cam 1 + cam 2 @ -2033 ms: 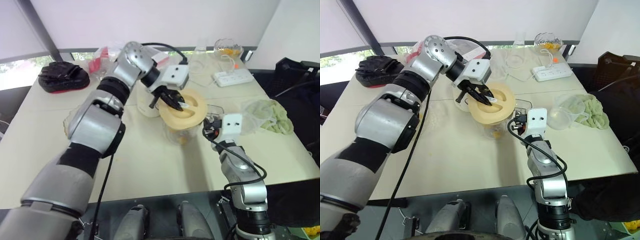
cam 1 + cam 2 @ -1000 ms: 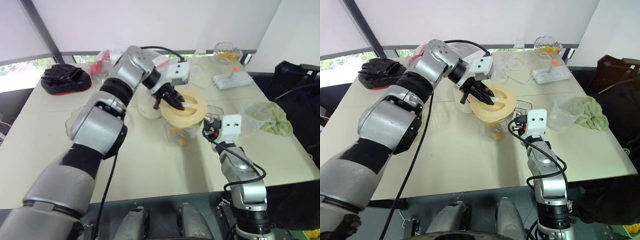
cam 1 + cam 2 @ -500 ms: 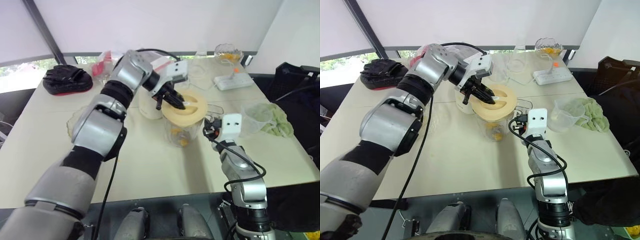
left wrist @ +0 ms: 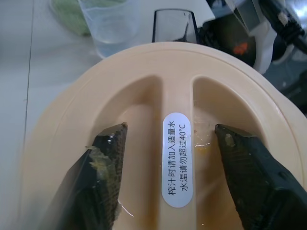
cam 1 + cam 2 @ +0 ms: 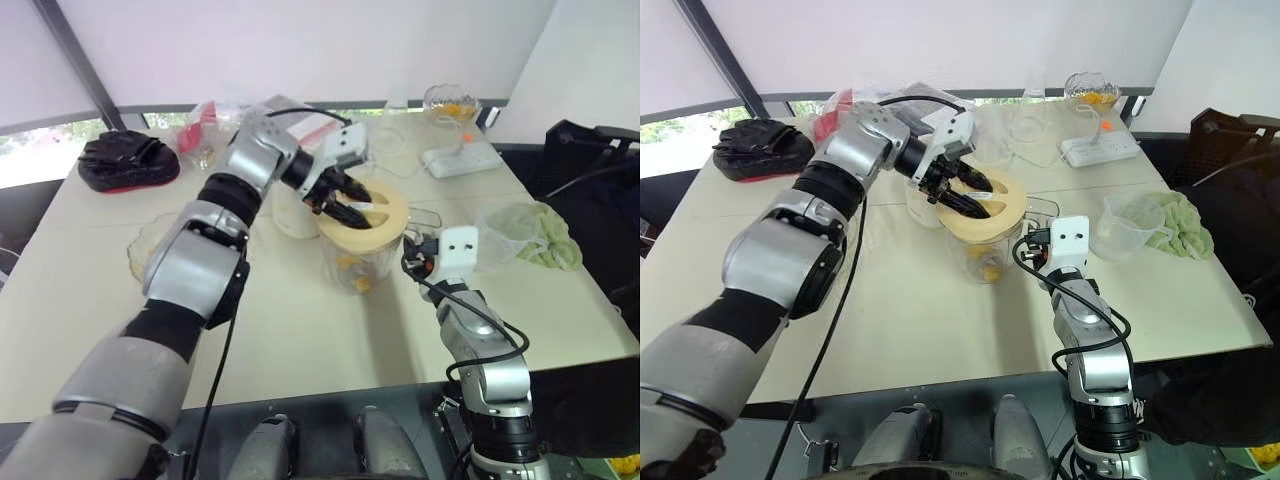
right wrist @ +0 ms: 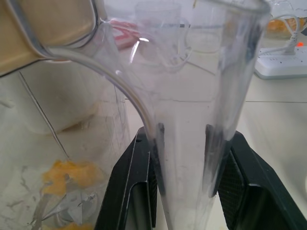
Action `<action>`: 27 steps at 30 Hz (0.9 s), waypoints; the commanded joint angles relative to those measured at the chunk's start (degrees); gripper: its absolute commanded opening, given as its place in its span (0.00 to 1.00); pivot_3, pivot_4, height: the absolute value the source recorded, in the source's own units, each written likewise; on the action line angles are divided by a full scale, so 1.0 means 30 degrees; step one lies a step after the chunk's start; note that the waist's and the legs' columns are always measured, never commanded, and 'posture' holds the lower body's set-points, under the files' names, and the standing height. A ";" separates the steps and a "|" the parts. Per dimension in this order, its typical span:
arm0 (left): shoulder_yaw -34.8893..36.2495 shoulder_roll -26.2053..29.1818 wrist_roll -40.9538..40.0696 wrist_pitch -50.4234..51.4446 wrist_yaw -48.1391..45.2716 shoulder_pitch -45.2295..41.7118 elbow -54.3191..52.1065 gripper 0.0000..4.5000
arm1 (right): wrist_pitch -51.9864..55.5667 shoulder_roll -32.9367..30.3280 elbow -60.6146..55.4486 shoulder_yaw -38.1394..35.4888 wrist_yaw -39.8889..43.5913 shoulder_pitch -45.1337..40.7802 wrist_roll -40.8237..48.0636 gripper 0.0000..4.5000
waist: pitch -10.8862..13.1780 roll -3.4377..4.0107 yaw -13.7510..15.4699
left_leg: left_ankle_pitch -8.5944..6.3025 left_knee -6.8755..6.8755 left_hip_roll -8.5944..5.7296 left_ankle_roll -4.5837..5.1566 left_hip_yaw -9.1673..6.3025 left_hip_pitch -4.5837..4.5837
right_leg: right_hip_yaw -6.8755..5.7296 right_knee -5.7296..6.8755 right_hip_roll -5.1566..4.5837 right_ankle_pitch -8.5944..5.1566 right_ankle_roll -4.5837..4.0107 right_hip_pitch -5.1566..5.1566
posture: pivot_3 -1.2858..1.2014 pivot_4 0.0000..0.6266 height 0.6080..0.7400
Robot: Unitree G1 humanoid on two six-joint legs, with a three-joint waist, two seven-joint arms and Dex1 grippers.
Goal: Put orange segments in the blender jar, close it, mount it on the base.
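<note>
At the centre of the cream worktop (image 5: pixel 300 330), a clear plastic blender jar (image 5: pixel 355 268) stood upright, with orange segments (image 6: pixel 72 173) lying in its bottom. A round cream plastic lid (image 5: pixel 388 222) rested across the jar's mouth; whether it was fully seated could not be determined. The left end effector (image 4: pixel 171 133) was lowered onto the lid, its two black fingers (image 4: pixel 108 163) spread apart and set in the two recesses either side of the lid's raised central rib, which bore a white label. A visible gap separated each finger from the rib, so nothing was gripped. The right end effector (image 6: pixel 188 143) was closed on the jar's clear handle (image 6: pixel 182 96), one finger pressed against each side of it, at the jar's right. A white blender base (image 5: pixel 918 208) stood just behind and to the left of the jar, partly hidden by the left arm; the jar was on the worktop, not mounted on it. Further right lay a clear measuring jug (image 5: pixel 1118 225) with a green cloth (image 5: pixel 545 240) beside it. At the far edge were a white power strip (image 5: pixel 460 158) and a glass bowl (image 5: pixel 448 100) with orange contents. A black glove (image 5: pixel 125 155) lay at the far left corner.
</note>
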 commanded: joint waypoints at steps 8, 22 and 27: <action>0.6961 0.0737 -0.5893 0.3051 0.4037 -0.1596 -0.1427 0.70 | -0.0846 0.0075 -0.1372 0.0183 0.0707 -0.0241 0.0492 0.31 | 0.0027 -0.0002 0.0001 | 0.0080 0.0058 -0.0007 -0.0140 0.0006 -0.0302 | 0.0013 0.0084 -0.0015 0.0004 -0.0003 -0.0327 | 0.52 0.24 1.00; 0.7618 0.4382 -0.8241 0.7377 0.7794 0.9252 -1.6181 0.70 | -0.0430 -0.0338 -0.1458 -0.2164 0.0463 -0.2824 0.1543 0.31 | 0.0052 0.0052 -0.0009 | 0.0104 0.0036 0.0000 -0.0181 0.0009 -0.0301 | 0.0064 0.0111 -0.0005 0.0009 -0.0012 -0.0364 | 0.52 0.24 1.00; 0.7052 0.5215 -0.8888 0.8984 0.9308 1.6455 -2.3338 0.70 | 0.1433 -0.1334 -0.1190 -0.3950 -0.0127 -0.6679 0.2563 0.31 | 0.0068 0.0081 0.0031 | 0.0103 0.0024 -0.0026 -0.0183 0.0021 -0.0313 | 0.0066 0.0064 -0.0046 0.0010 -0.0013 -0.0356 | 0.52 0.24 1.00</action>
